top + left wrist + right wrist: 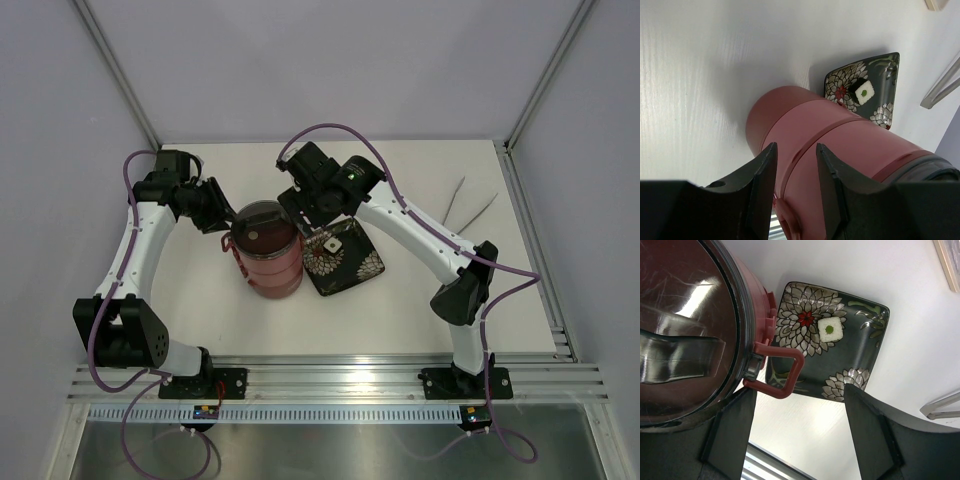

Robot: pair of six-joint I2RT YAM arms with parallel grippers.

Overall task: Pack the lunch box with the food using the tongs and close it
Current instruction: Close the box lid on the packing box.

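The lunch box stands stacked mid-table, dusty-red tiers under a dark round lid with a handle. My left gripper is high against its left wall. Its jaws are partly apart, and a red clasp lies between them near the left finger. My right gripper hangs open over the box's right side. The red loop latch is just beyond its left finger. The tongs lie far right on the table, away from both grippers. One small piece of food shows.
A black flower-patterned plate lies beside the box on its right, holding only a small white square. The metal frame rail runs along the table's right edge, close to the tongs.
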